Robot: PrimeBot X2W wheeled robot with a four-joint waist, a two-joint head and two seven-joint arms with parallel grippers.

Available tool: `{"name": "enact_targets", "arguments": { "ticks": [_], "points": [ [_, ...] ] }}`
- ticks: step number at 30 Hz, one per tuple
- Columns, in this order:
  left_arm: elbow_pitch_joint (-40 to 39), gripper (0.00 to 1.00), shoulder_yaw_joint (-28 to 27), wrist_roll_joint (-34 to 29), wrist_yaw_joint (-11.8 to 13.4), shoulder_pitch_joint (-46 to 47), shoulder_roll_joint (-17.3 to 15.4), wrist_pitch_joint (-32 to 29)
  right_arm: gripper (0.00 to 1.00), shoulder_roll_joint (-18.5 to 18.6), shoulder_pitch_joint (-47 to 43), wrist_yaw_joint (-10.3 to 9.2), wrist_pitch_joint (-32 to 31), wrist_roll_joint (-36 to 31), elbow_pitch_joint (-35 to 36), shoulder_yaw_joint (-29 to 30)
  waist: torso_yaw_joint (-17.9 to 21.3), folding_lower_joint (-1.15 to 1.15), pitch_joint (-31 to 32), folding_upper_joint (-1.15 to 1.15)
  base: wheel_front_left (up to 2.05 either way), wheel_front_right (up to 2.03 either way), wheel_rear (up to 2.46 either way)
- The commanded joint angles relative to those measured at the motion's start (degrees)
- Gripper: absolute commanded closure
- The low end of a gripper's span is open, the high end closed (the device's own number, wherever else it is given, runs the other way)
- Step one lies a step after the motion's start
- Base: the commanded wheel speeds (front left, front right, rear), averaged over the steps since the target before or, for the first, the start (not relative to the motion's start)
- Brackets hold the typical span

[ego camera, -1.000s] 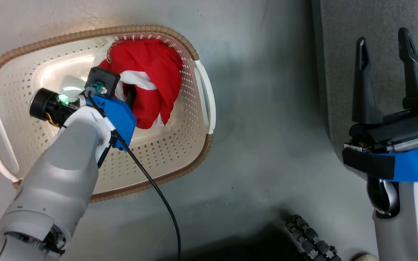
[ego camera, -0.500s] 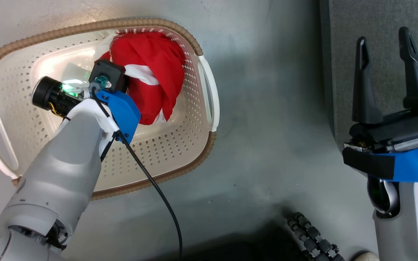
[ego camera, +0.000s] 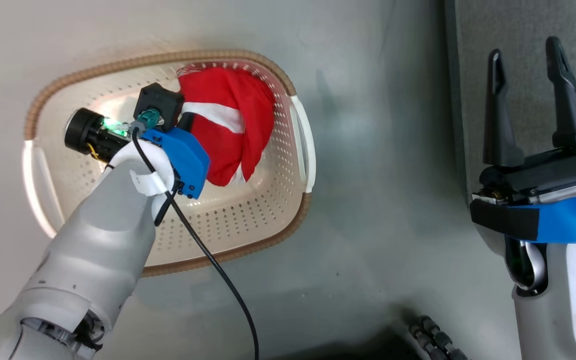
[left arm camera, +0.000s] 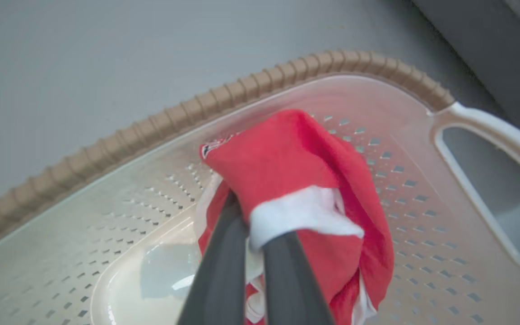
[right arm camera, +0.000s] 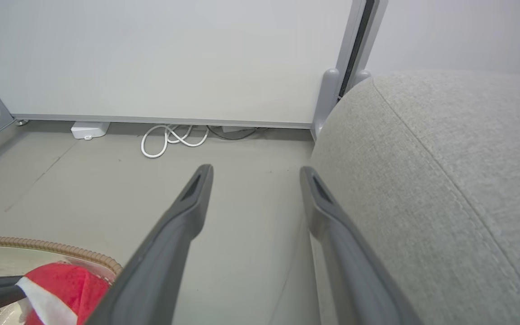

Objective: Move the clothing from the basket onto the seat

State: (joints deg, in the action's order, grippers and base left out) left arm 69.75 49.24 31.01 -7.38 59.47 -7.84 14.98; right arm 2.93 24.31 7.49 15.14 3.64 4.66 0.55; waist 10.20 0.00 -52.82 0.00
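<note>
So, the pick-up step is what's being worked on right now. Closest in, the left gripper (left arm camera: 248,216) is seen pinched tight on the clothing (ego camera: 233,125), with a white band and red fabric bunched around the two dark fingers (left arm camera: 224,253). The right gripper (ego camera: 525,47) is held spread wide with nothing in it, just beside the rounded edge of the seat (right arm camera: 445,180).

Below the pinch, the red bundle is hung toward the far right corner of the basket (ego camera: 248,225), lower folds draped down inside. Whether the tail is off the basket's bottom can't be told, and neither can whether both garments are in that bunch. The basket is set on the grey floor (ego camera: 378,200), and the seat is found off to the right, well apart from the basket's right handle (ego camera: 304,145).

Next, a straight lift is probably called for until the hanging fabric is cleared of the brown rim (left arm camera: 287,76). After that comes a carry rightward over the floor, and the grip should only be let go once the seat is reached. Snagging on the rim is the thing to be watched.

Compared with a second ago, the left fingers were open then and are now closed on the cloth, and the bundle is gathered tighter and pulled up. The whole head view is shifted too, so that's put down to the camera, not the basket. The right gripper is unchanged.
</note>
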Motion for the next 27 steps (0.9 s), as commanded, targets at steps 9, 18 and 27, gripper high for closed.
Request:
{"name": "enact_targets", "arguments": {
  "ticks": [9,18,27],
  "points": [
    [-11.83,1.00,-5.73,-2.72,2.53,-6.81,-2.24,0.28,0.00,-0.07,-1.49,0.01,0.00,-0.57,-2.81,0.36,-3.49,0.00,9.82,0.00,0.00,0.00,0.00],
    [-19.40,1.00,-11.25,-6.03,3.09,-12.90,-2.67,0.29,0.00,-0.06,-3.82,0.01,0.00,-0.53,-5.08,-0.08,-4.79,0.00,18.01,0.00,0.00,0.00,0.00],
    [-25.39,1.00,-16.66,-9.78,2.42,-18.64,-2.63,0.29,0.00,-0.06,-7.18,0.01,0.01,0.57,-7.60,-1.16,-5.72,0.00,27.71,0.00,0.00,0.00,0.00]
  ]
}}
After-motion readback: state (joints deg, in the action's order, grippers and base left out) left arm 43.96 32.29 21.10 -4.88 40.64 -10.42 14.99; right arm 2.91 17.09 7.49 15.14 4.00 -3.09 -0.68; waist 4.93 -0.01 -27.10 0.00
